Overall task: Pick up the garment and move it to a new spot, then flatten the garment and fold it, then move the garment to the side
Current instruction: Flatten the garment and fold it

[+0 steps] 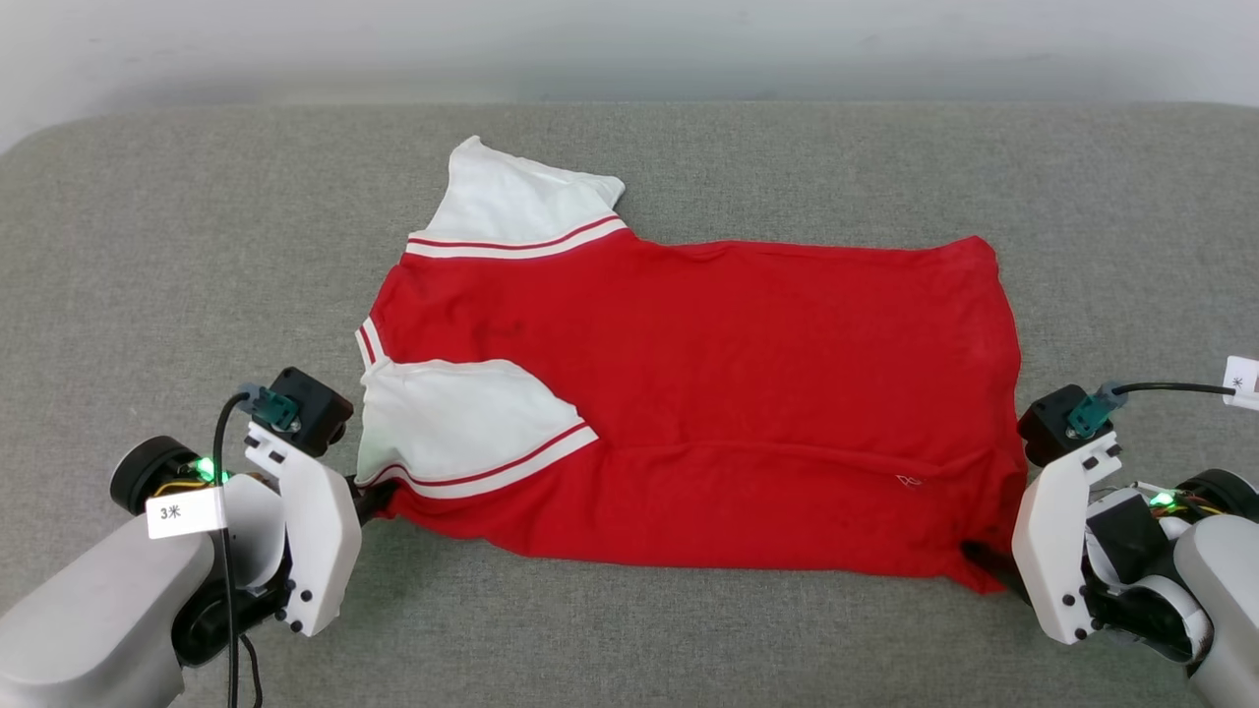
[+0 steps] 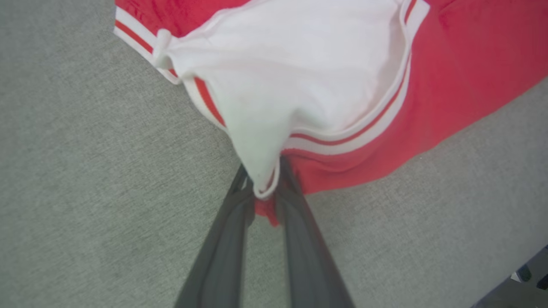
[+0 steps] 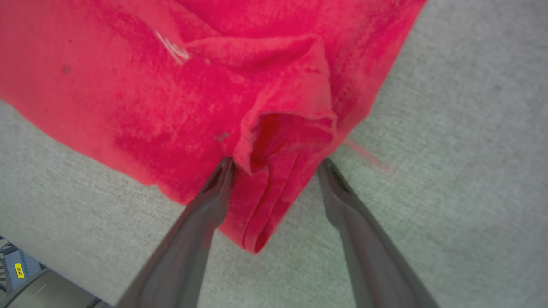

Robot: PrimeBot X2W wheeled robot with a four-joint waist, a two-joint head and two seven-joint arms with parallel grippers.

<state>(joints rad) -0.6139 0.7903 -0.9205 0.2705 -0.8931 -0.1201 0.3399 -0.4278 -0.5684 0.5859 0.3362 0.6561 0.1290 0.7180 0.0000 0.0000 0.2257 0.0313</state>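
Note:
The garment (image 1: 738, 393) lies spread on the grey padded table (image 1: 689, 157), red body to the right and two white sleeves with red-striped trim to the left. The near sleeve (image 2: 299, 64) is folded over the red cloth. My left gripper (image 1: 372, 500) is at the garment's near left corner, and in the left wrist view it (image 2: 265, 182) is shut on a pinch of white sleeve and red hem. My right gripper (image 1: 984, 559) sits at the near right corner. In the right wrist view it (image 3: 275, 164) is open, its fingers straddling a bunched red corner (image 3: 282, 141).
The table runs on to the left, right and back of the garment, up to a pale wall (image 1: 629, 39). Its near edge shows in the right wrist view, with a yellow label (image 3: 19, 270) below it. A dark object (image 2: 526, 273) sits past the table's edge.

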